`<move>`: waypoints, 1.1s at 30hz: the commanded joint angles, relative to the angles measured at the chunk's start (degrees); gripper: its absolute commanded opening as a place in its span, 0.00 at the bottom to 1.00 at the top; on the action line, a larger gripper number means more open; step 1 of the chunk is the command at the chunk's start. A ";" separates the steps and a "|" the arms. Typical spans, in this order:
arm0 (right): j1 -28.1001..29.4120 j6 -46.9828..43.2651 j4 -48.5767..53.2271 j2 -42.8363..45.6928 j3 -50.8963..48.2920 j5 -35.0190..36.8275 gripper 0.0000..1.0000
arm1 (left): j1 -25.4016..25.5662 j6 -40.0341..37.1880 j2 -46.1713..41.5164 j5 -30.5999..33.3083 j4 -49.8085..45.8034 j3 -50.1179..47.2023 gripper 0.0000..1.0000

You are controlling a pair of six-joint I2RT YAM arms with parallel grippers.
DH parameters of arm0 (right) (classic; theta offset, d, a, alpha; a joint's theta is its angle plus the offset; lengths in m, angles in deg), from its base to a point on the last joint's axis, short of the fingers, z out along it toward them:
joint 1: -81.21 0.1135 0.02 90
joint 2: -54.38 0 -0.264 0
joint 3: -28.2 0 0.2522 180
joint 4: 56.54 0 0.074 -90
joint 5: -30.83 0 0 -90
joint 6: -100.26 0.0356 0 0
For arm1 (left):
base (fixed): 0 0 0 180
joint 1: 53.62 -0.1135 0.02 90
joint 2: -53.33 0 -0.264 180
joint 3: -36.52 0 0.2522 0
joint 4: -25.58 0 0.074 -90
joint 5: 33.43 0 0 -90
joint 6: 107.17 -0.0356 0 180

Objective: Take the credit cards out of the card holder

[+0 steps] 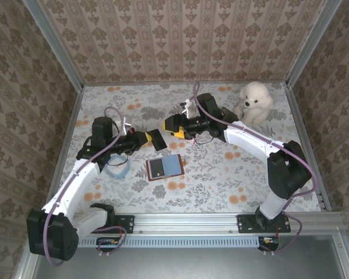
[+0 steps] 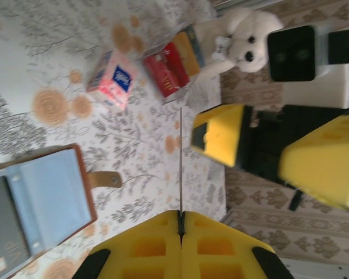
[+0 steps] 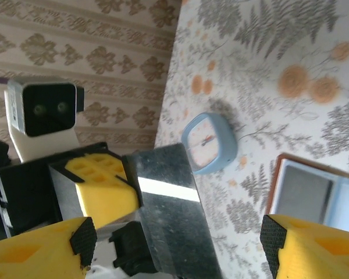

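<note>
L claw (image 1: 146, 138) was pressed together on a dark credit card (image 1: 157, 139), holding it up off the table (image 1: 221, 174) by one edge. In the L wrist view the card (image 2: 180, 163) showed edge-on as a thin line coming out from btwn the shut yellow fingers (image 2: 157, 244). R claw (image 1: 167, 125) sat just beside it, jaws spread wide. In the R wrist view its black-tipped fingers (image 3: 81, 235) stood well apart w/ the glossy card (image 3: 168, 197) btwn them, neither pad touching it as far as could be seen. L claw's yellow finger (image 3: 102, 189) was against the card's left face there.

Card holder (image 1: 164, 167) lay open and flat on the table, near and just in front of both claws, brown edge w/ pale blue lining. A dark card-like panel filled its left half; whether that was a card in a slot couldn't be told. From the L wrist the holder (image 2: 46, 197) was at lower left w/ its strap tab out to the right. From the R wrist the holder (image 3: 314, 195) was at the right edge.

Other items:
- Small blue square clock (image 3: 209, 142) was on the table, apart from the holder.
- White plush dog (image 1: 254, 103) was at the far right corner.
- Pink box (image 2: 110, 78) and red-orange box (image 2: 174, 64) stood near the dog (image 2: 247, 35).
</note>
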State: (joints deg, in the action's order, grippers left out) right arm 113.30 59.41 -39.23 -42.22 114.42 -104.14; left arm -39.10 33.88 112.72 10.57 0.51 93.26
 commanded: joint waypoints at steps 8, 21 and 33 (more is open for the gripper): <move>-0.36 13.31 -22.00 -1.41 -1.89 -14.02 0.59 | -0.02 10.80 -3.74 -3.71 12.34 0.03 0.00; -1.32 13.97 -23.21 0.01 -3.72 -12.79 0.02 | -0.11 11.60 -1.12 -4.83 10.54 3.89 0.00; -8.00 -27.24 20.18 3.96 7.63 12.69 0.00 | -3.71 -7.59 5.43 8.73 -16.90 10.97 0.83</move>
State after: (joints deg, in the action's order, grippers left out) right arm 106.90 46.05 -32.11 -40.99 118.62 -101.76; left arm -41.31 31.76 115.74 16.01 -10.07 103.95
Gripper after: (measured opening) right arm 0.068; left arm 0.814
